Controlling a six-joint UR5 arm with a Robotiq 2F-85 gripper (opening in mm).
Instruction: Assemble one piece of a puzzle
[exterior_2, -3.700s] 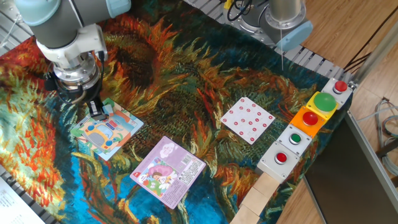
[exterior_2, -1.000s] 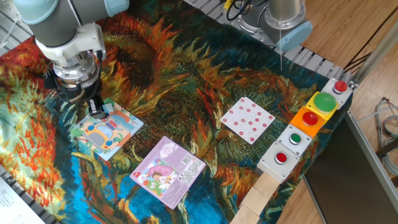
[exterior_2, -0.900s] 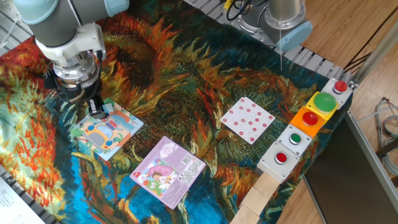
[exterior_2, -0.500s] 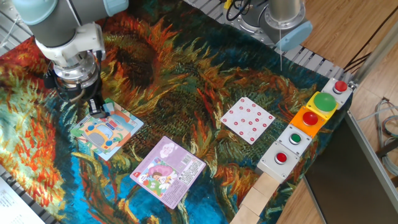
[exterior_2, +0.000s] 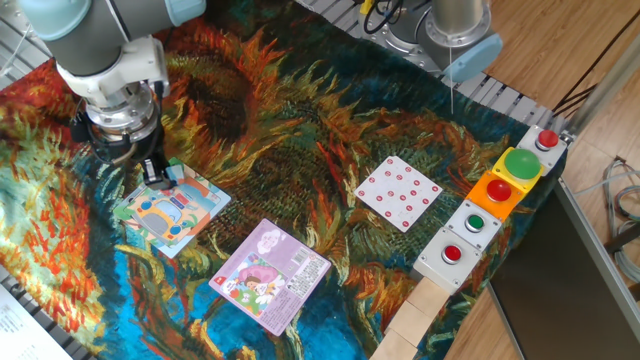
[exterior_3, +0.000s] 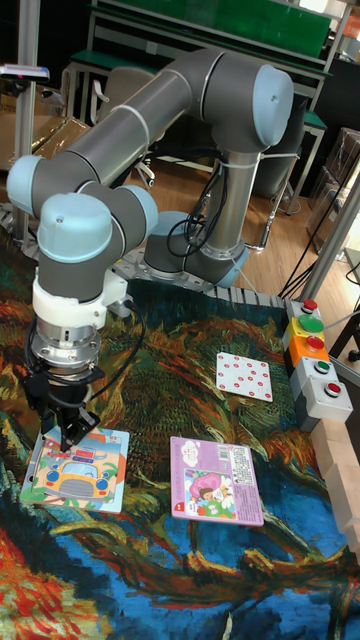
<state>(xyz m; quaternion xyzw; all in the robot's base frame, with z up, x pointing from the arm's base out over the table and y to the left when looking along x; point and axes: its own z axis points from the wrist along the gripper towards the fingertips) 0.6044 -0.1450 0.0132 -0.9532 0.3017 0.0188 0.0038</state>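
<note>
Bright, even overhead light; soft short shadows under arm; both views sharp, no glare, slight edge distortion.

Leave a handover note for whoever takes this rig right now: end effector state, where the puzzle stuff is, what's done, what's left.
End effector: down at the far corner of the puzzle; fingers close together, whether they grip a piece cannot be told.
Puzzle: flat on the cloth, near the left side.
Purple-pink puzzle and white dotted card: lying apart, not involved.
Done: arm positioned at the board's corner.
Left: confirm the piece is seated, then release and lift clear.
</note>
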